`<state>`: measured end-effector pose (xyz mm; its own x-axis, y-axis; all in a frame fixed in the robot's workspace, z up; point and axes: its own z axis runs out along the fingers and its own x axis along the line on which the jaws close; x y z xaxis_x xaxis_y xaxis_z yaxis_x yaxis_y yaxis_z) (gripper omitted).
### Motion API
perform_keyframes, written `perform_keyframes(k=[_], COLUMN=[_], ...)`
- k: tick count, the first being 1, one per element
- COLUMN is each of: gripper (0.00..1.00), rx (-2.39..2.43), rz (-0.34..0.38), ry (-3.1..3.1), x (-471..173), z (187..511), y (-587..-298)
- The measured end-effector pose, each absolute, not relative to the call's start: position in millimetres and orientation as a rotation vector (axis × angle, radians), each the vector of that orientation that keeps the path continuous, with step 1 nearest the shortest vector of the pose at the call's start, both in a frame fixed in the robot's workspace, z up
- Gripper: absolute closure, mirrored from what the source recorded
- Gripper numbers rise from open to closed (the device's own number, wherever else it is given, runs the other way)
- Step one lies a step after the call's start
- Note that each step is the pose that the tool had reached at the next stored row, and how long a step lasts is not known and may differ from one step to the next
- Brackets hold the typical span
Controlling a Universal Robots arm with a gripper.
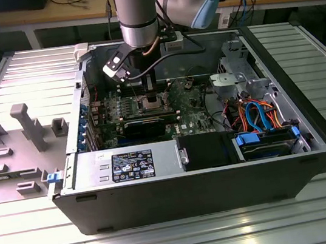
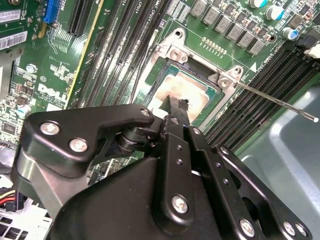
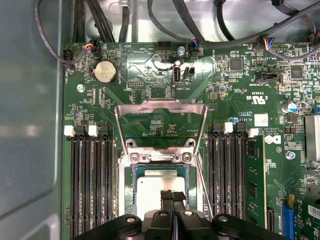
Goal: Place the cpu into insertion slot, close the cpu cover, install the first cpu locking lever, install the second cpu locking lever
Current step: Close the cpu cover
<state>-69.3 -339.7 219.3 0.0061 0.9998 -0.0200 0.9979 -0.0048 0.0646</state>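
Shows the arm [image 1: 137,9] reaching down into the open computer case [image 1: 210,191], with the gripper [image 1: 149,92] low over the green board [image 3: 165,65]. Has the cpu [image 3: 150,192] [image 2: 192,92] lying flat inside the insertion slot [image 3: 130,200] [image 2: 167,50], silver top up, between the two banks of black memory slots [image 3: 90,185]. Puts the gripper [image 3: 173,196] [image 2: 175,102] right above the cpu's middle in both wrist views, fingers clenched tight together with nothing between them; can't tell whether the tips touch the chip. Leaves the cpu cover [image 3: 160,106] swung open, hinged at the slot's edge and standing up off it, with board visible through its square window. Shows in the second wrist view a thin metal locking lever [image 2: 280,102] sticking out from a slot corner across the memory slots toward the grey case wall, not tucked down. Places a round coin battery [image 3: 105,72] well apart from the slot, beyond the open cover.
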Motion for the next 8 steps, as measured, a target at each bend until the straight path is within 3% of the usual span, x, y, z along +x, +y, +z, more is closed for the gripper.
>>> perform_keyframes(k=[8], gripper=[0.89], rx=[2.182], rz=[0.043], ry=[2.171], x=[-69.3], z=[219.4], y=[-339.7])
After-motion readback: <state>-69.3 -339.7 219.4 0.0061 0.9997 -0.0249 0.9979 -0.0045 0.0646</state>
